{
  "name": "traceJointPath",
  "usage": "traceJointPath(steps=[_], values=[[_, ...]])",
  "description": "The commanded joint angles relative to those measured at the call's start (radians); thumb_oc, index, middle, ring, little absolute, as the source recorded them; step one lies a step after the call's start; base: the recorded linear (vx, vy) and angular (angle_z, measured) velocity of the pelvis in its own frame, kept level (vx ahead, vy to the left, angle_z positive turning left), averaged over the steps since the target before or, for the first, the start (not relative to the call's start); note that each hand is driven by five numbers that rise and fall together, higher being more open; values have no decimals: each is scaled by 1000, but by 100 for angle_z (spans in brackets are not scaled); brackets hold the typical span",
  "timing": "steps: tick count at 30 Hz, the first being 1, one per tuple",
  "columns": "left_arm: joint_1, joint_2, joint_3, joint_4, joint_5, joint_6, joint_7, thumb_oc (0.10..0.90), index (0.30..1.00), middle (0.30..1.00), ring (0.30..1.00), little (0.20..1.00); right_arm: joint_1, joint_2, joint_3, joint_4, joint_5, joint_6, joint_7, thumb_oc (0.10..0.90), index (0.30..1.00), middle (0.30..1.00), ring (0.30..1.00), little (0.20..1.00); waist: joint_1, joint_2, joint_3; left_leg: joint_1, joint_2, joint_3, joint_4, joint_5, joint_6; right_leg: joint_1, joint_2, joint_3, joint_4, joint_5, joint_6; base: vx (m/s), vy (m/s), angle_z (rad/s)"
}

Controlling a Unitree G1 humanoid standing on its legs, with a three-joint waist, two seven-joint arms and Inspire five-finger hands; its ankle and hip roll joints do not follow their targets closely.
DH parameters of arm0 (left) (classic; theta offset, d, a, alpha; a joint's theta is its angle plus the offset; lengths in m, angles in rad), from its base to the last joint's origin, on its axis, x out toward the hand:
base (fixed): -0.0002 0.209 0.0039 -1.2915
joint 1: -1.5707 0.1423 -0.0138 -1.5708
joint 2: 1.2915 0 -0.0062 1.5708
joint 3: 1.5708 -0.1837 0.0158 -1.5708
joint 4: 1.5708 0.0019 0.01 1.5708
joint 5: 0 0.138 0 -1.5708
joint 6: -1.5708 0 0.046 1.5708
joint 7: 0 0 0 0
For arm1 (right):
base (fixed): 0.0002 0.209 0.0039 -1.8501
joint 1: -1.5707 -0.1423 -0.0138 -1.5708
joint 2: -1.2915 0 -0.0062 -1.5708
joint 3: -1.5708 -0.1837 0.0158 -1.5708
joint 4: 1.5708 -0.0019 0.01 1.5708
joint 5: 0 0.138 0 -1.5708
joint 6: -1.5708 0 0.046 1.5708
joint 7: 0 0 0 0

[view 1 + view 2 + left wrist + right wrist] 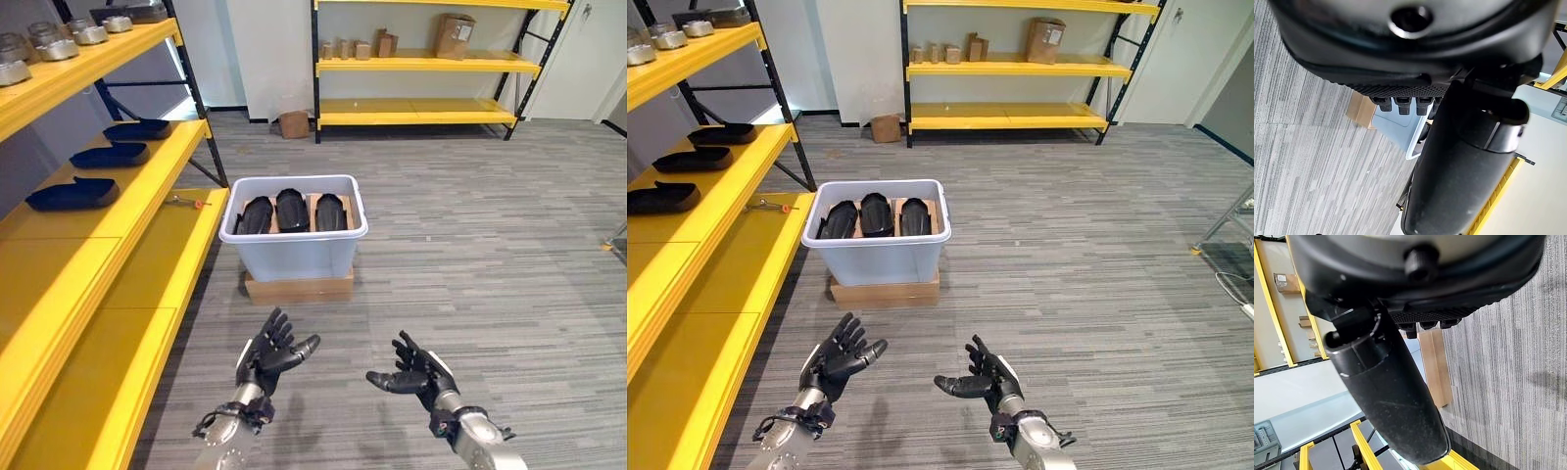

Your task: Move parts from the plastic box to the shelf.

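A pale plastic box (294, 250) stands on a low cardboard base (299, 287) on the floor. Inside it stand three black parts (292, 210) side by side. The yellow shelf (118, 245) runs along the left, and its middle level carries three dark blue parts (73, 193). My left hand (269, 354) hovers open and empty in front of the box, fingers spread. To its right my right hand (416, 374) is open too, palm inward, holding nothing. Both hands are well short of the box. The box's rim (1413, 147) shows past my left thumb in the left wrist view.
Metal cylinder parts (54, 44) sit on the shelf's top level. A small tool with a red handle (186, 202) lies on the lower level near the box. A second yellow rack (421, 64) with cardboard boxes stands at the far wall. Grey carpet stretches to the right.
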Motion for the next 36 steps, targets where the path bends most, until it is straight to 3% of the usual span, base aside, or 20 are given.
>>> traceJointPath(steps=[1,10,14,16,18,19,20,23,26,30,36], values=[[-104,2,22,-47,8,-71,-31,900,1000,1000,1000,1000,-93,2,6,-98,-12,-74,53,900,1000,1000,1000,1000,11,-39,-45,20,56,-16,-7,-22,-48,-2,-67,-2,8,46,61,0,59,0],[-126,2,28,-57,-3,-75,-14,900,1000,1000,1000,1000,-106,-30,20,-186,-63,-94,44,900,1000,1000,1000,1000,7,-42,-49,20,39,-13,-7,-28,-36,-10,-82,7,13,56,73,-9,104,0],[-110,-3,35,-71,-39,-94,-67,900,1000,1000,1000,1000,-93,-43,12,-221,-88,-99,80,900,1000,1000,1000,1000,5,-41,-46,20,25,-9,-7,-32,-20,-20,-91,15,42,48,79,-19,132,0],[-108,4,50,-68,-30,-96,-71,900,1000,1000,1000,1000,-95,-47,3,-244,-76,-96,87,900,1000,1000,1000,1000,6,-39,-39,15,14,7,-7,-26,1,-45,-91,4,133,14,79,-48,198,0],[-117,8,50,-60,-12,-103,-69,900,1000,1000,1000,1000,-102,-47,-1,-248,-69,-91,85,900,1000,1000,1000,1000,5,-40,-28,10,8,18,-7,-19,14,-74,-91,-8,207,18,84,-59,125,0],[-121,11,50,-59,-7,-105,-66,900,1000,1000,1000,1000,-105,-47,-5,-251,-73,-90,84,900,1000,1000,1000,1000,4,-42,-21,7,4,21,-5,-16,22,-92,-93,-11,241,28,89,-100,150,-5],[-130,13,51,-59,-5,-106,-53,900,1000,1000,1000,1000,-108,-47,-6,-255,-75,-95,83,900,1000,1000,1000,1000,3,-40,-3,3,0,24,2,-17,35,-149,-102,-22,365,65,100,-81,113,-6],[-142,17,66,-52,-22,-104,-47,900,1000,1000,1000,1000,-109,-43,-6,-258,-43,-115,122,900,1000,1000,1000,1000,3,-37,25,14,-2,26,5,-24,38,-238,-112,-35,502,120,115,-16,121,-3],[-140,15,75,-46,-22,-92,-52,900,1000,1000,1000,1000,-93,-47,-21,-271,-29,-111,127,900,1000,1000,1000,1000,-6,-43,34,30,-8,24,3,-34,31,-265,-93,-39,475,130,122,83,20,2],[-116,4,53,-69,-11,-67,-44,900,1000,1000,1000,1000,-80,-51,-46,-273,-41,-108,111,900,1000,1000,1000,1000,-36,-66,41,79,-34,-5,-7,-68,22,-287,-36,-25,246,152,116,202,-68,3],[-71,-1,2,-78,18,-62,-76,900,1000,1000,1000,1000,-51,-31,-66,-271,-62,-119,95,900,1000,1000,1000,1000,-62,-76,54,141,-59,-61,-7,-131,38,-344,-35,28,127,243,141,259,-73,35]])
